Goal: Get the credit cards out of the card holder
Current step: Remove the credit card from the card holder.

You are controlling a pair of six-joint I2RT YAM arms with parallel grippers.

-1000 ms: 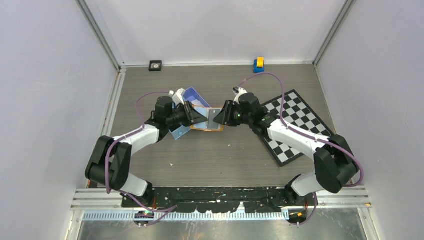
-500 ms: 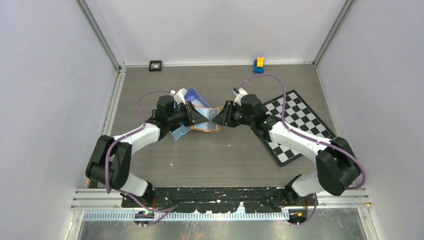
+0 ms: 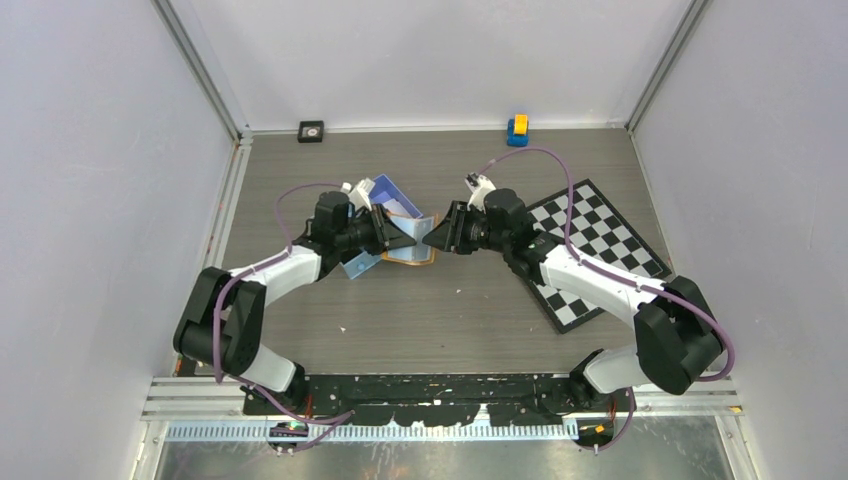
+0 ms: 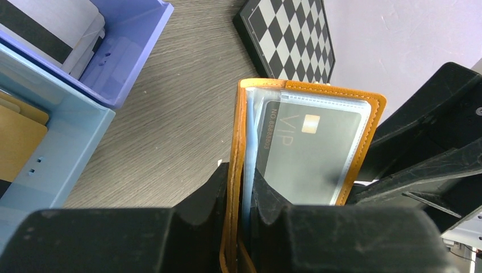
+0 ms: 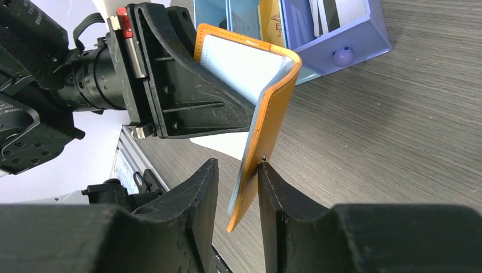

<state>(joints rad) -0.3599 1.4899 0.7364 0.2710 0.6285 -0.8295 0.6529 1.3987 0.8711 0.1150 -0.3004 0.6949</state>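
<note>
The orange card holder (image 3: 414, 251) is held up off the table between both grippers, folded open. My left gripper (image 3: 393, 235) is shut on one flap (image 4: 239, 131), its fingertips (image 4: 216, 185) pinching orange leather and a clear sleeve. A grey credit card (image 4: 310, 162) marked VIP sits in the other flap's clear sleeve. My right gripper (image 3: 437, 236) straddles the free flap (image 5: 277, 116). Its jaws stand apart: one finger (image 5: 271, 187) touches the orange outside, and a gap remains on the inner side. The right gripper (image 5: 237, 170) holds nothing.
The blue three-compartment tray (image 3: 384, 190) stands just behind the left gripper, with several cards in it (image 4: 54, 28). It also shows in the right wrist view (image 5: 364, 40). A checkerboard (image 3: 592, 252) lies at the right. A yellow-blue toy (image 3: 517, 128) and a small black object (image 3: 311, 130) sit at the back wall.
The right gripper has turned a little. The card holder has folded narrower and stands more upright between them.
</note>
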